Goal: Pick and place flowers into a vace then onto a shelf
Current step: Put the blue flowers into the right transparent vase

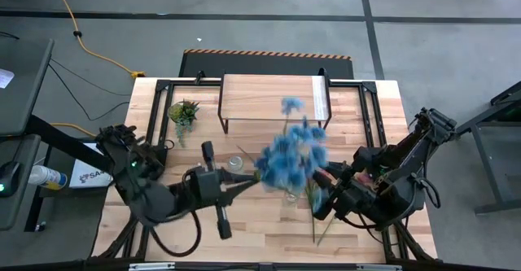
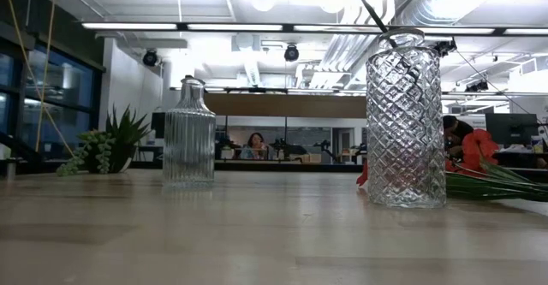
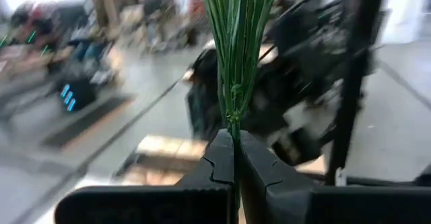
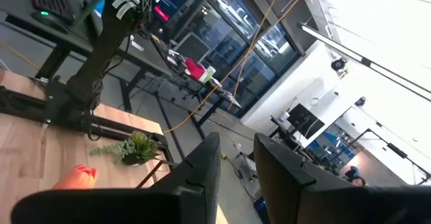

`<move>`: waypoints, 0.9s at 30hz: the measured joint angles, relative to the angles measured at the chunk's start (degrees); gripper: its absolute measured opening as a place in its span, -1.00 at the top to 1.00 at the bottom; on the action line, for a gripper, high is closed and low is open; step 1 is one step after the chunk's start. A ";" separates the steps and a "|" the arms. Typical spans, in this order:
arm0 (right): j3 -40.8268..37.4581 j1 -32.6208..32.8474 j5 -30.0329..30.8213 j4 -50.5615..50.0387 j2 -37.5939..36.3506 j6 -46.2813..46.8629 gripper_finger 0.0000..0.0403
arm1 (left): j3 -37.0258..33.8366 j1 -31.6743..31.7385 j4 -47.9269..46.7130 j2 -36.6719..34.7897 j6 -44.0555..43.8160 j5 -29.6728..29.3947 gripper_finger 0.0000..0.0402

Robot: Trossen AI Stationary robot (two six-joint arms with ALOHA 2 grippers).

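While the left gripper [image 1: 248, 183] is clamped fully closed on a green stem [image 3: 234, 56], the blue flowers [image 1: 291, 153] spread out just beyond its fingertips, above the table [image 1: 269, 222]. The left wrist view shows the two fingers [image 3: 219, 162] pressed together with the stem pinched between them and rising straight out from the tips. A diamond-cut vase [image 2: 406, 121] stands upright directly under the blue cluster, between the two grippers, with a dark stem entering its mouth in the low view. A ribbed bottle [image 2: 189, 133] stands near the left gripper. The shelf [image 1: 275, 97] sits beyond the flowers, well apart from both grippers. The right gripper [image 1: 319, 199] is held high above the table; its fingers [image 4: 202, 167] are slightly parted and hold nothing. An orange tulip [image 4: 75, 177] and a plant [image 4: 134, 148] lie ahead of it.
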 joint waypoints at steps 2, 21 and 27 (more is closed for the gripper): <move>0.00 0.02 0.38 -0.28 0.00 1.03 0.59 | 0.00 0.01 5.92 0.00 6.71 2.51 0.82; 0.00 0.02 1.59 -4.44 -0.02 5.97 0.59 | -0.23 -2.60 23.62 0.02 22.79 28.58 0.82; 0.00 0.02 -7.65 -4.09 -0.02 7.63 0.59 | -6.00 -0.50 25.39 0.13 21.33 28.85 0.82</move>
